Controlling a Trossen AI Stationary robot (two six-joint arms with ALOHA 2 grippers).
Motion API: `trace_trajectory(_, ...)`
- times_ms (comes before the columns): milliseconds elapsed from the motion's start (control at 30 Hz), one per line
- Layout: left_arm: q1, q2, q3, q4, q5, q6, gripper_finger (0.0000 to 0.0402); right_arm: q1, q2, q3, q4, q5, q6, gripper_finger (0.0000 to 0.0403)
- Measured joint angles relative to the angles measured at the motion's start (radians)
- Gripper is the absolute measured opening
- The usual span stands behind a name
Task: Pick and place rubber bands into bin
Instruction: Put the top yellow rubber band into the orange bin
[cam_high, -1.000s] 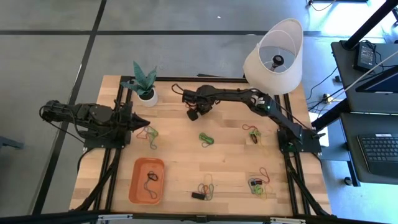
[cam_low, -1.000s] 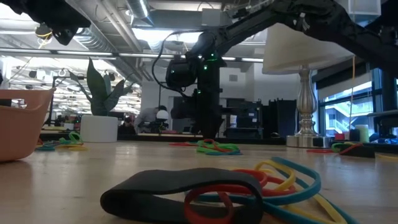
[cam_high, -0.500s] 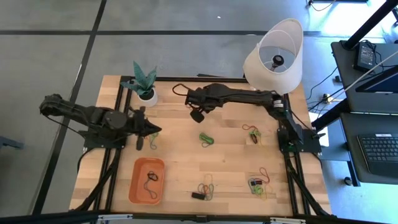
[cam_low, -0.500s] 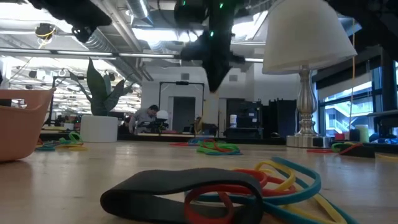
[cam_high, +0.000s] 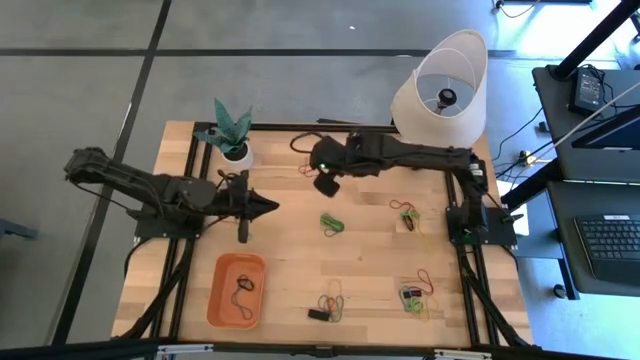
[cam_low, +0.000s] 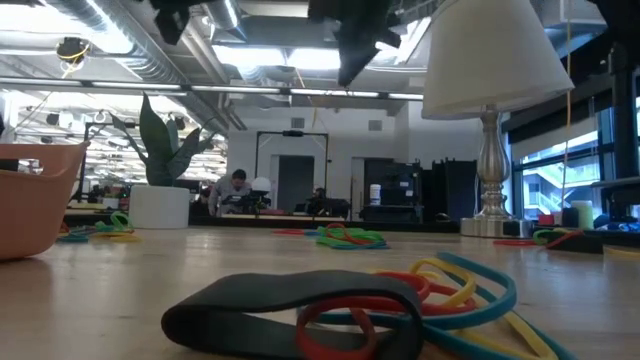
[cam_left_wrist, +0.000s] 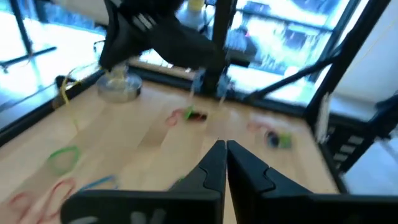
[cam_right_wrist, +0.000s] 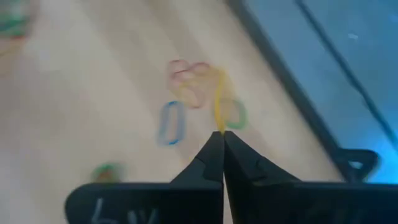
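Left end effector (cam_high: 272, 208), fingers pressed together and empty, hovers above the table; right end effector (cam_right_wrist: 219, 138) pinches a yellow rubber band (cam_right_wrist: 218, 106).

A white-shaded lamp (cam_high: 441, 90) stands over grey floor (cam_high: 80, 80).

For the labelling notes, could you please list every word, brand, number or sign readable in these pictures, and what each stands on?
No text can be read with certainty.
Pale scrawled marks on the right gripper's dark wrist block: too blurred to read.
Similar faint marks on the left gripper's block: unreadable.
Shallow orange rectangular plastic bin, white lampshade, white plant pot: no lettering visible.
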Motion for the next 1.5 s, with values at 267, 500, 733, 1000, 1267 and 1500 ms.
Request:
trace_trajectory(267, 0.000, 0.170, 0.000, 0.284, 0.016, 0.015, 0.0087, 0.113, -0.081, 0.000, 0.006, -0.095, -0.046, 0.0002)
trace_trajectory(500, 0.003, 0.310, 0.000, 0.478, -0.056, 0.120, 0.0169, 0.224, -0.117, 0.000, 0.039, -0.102, -0.074, 0.0001)
trace_trajectory(733, 0.037, 0.415, 0.000, 0.648, -0.061, 0.091, 0.0224, 0.283, -0.116, 0.000, 0.128, -0.136, -0.099, 0.0001)
trace_trajectory(1000, 0.037, 0.501, 0.045, 0.670, 0.008, 0.035, 0.0220, 0.293, -0.116, 0.000, 0.197, -0.136, -0.114, 0.0000)
trace_trajectory(1267, 0.034, 0.534, 0.075, 0.643, 0.030, 0.035, 0.0102, 0.293, -0.116, 0.000, 0.208, -0.136, -0.124, 0.0005)
trace_trajectory(1500, 0.032, 0.512, 0.075, 0.591, 0.047, 0.058, 0.0004, 0.291, -0.116, -0.001, 0.173, -0.136, -0.124, 0.0006)
